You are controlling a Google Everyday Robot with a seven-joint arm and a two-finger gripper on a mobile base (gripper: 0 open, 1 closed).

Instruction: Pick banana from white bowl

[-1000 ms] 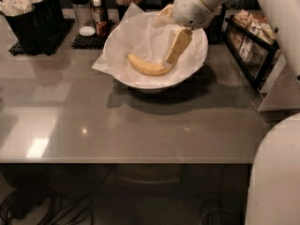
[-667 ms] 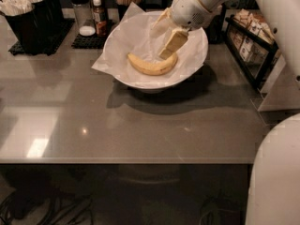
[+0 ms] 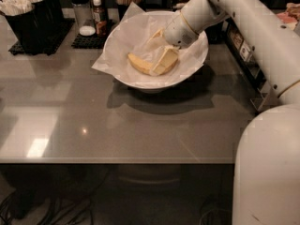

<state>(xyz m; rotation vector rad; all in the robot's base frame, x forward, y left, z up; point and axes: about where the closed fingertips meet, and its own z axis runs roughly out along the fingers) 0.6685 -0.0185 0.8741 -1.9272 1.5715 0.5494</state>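
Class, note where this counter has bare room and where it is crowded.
Free: the wide grey counter between the white bowl and the near edge, and left of the bowl. Crowded: the back row of black holder and bottles, and the bowl, where the gripper sits at the banana.
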